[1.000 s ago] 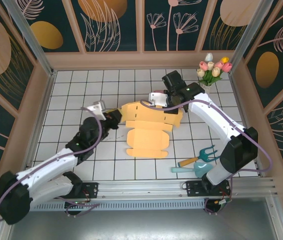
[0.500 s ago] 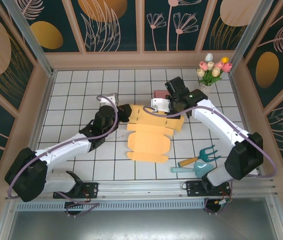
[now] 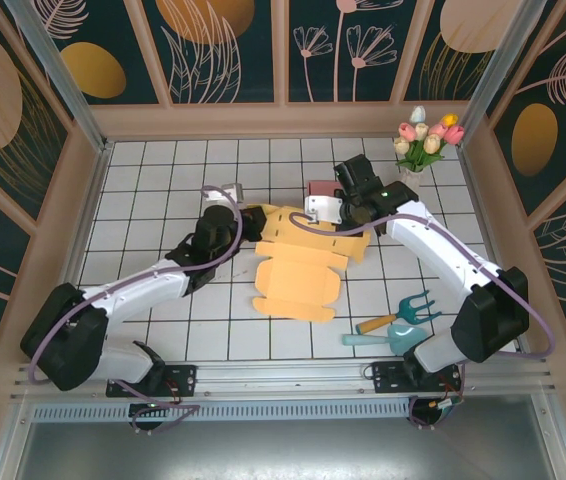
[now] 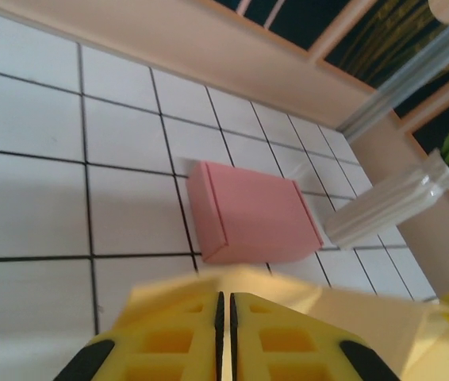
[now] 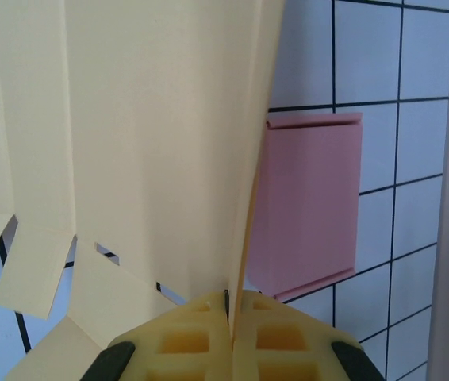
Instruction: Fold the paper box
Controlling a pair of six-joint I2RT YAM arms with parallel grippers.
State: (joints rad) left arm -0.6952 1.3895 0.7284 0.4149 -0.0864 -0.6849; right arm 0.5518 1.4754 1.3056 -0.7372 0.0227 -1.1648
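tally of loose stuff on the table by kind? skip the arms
Paper boxes: 2 (yellow box, unfolded; pink box, folded)
Garden tools: 2 (fork, trowel)
Tulip vase: 1
Total: 5

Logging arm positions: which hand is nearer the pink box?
Right. The right hand sits just beside the pink box; the left hand is farther to its left.
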